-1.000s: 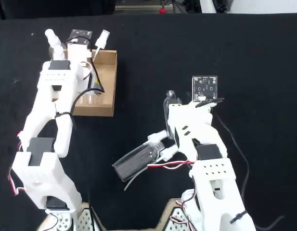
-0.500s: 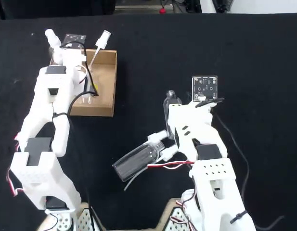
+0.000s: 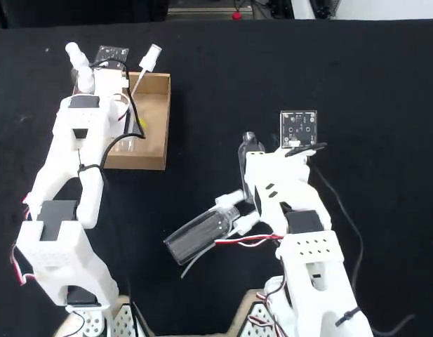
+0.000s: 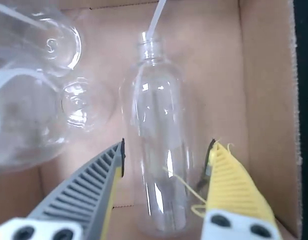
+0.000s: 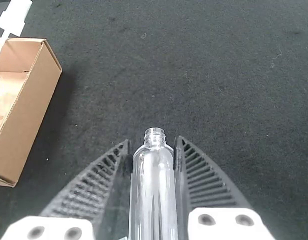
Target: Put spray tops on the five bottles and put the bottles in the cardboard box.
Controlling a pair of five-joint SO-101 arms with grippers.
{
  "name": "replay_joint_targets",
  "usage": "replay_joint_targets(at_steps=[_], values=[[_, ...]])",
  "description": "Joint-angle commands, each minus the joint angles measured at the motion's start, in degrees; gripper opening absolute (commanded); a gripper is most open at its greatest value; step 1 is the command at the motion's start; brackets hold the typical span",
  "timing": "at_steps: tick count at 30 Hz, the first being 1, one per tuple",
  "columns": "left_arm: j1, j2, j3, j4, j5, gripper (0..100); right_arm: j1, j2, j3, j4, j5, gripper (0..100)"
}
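The cardboard box [image 3: 158, 116] sits at the far left of the table, and the left arm [image 3: 79, 119] reaches into it. My left gripper [image 4: 164, 150] is open, its fingers on either side of a clear bottle [image 4: 158, 125] lying on the box floor [image 4: 266, 75]. A thin tube enters that bottle's neck and leads up to a white spray top [image 3: 151, 55] sticking out over the box rim. My right gripper [image 5: 151, 145] is shut on a clear bottle [image 5: 153, 170] with a bare open neck, held mid-table [image 3: 249, 144].
More clear bottles [image 4: 51, 45] lie in the box beside the first. A second white spray top [image 3: 76, 53] shows at the box's far left corner. Another bottle [image 3: 198, 237] lies on its side on the black table by the right arm. The box [image 5: 24, 85] stands left of my right gripper.
The left arm has shifted a little toward the near end of the box over the last second. The right arm and its bottle have not moved.
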Motion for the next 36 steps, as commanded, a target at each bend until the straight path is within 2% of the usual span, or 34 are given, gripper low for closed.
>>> replay_joint_targets(at_steps=[1,12,24,31,36], values=[[0.57,2.02,-2.07,-0.88,-0.26,27,1.05,-1.89,-4.18,-1.49,0.35,14.1],[0.84,2.90,-2.95,-0.79,-0.26,27,1.05,-1.89,-4.18,-1.49,0.35,14.1],[5.41,3.16,-2.95,-0.53,-0.26,26,1.05,-1.89,-4.18,-1.49,0.35,14.1],[5.32,2.81,-2.86,1.49,-0.26,11,1.05,-1.89,-4.18,-1.49,0.35,14.1],[5.41,2.73,-2.68,1.76,-0.26,9,1.05,-1.89,-4.18,-1.49,0.35,14.1]])
